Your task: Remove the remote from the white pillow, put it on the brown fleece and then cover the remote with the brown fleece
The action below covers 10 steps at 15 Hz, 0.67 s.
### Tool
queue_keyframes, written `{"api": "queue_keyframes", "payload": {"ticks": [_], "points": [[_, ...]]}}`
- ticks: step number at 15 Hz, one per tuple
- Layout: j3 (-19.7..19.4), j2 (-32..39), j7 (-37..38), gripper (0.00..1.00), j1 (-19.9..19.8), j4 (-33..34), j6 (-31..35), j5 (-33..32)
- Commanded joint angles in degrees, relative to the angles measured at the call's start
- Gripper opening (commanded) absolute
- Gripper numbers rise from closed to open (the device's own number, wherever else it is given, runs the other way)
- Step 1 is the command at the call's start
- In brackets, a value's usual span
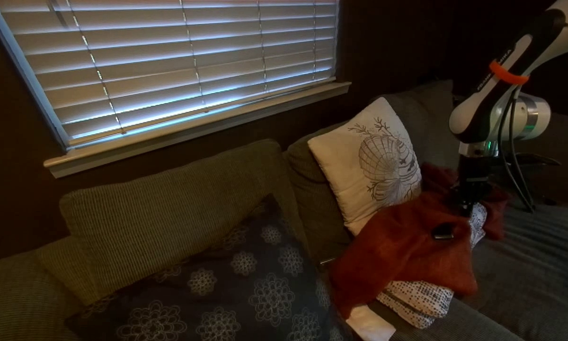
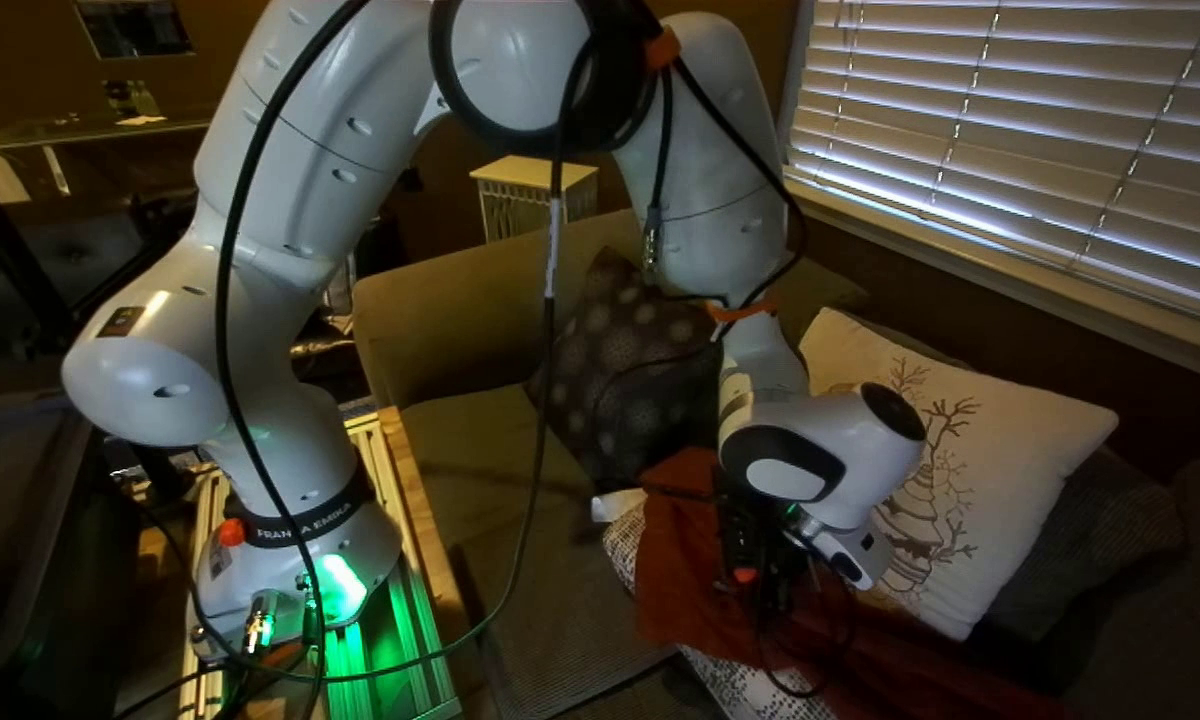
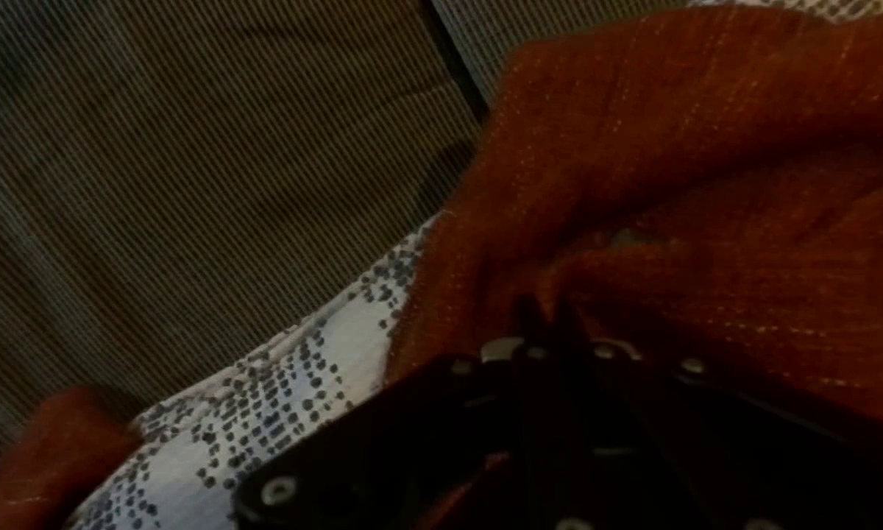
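In an exterior view, the black remote (image 1: pixel 443 231) lies on the rust-brown fleece (image 1: pixel 402 246), off the seashell-print white pillow (image 1: pixel 383 161) — so removing & placing look done. The claw (image 1: pixel 467 211) is down by the fleece's edge; the remote shows at least in part, so covering's prob. incomplete. In an exterior view, it's low at the fleece (image 2: pixel 682 570); can't ID the remote there. Wrist view: fingertips (image 3: pixel 532 320) nearly together, w/ a fleece fold apparently pinched b/w them — cover step looks underway, imo. Left to do: bring that fold over the remote, then let go.
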Motion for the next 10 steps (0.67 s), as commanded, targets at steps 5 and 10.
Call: {"api": "queue_keyframes", "payload": {"ticks": [5, 10], "points": [[-3.4, -0.8, 3.2, 0.01, 1.9, 0.2, -4.9, -3.3], [-4.4, -0.6, 4.7, 0.01, 2.7, 0.8, -7.9, -3.9]]}}
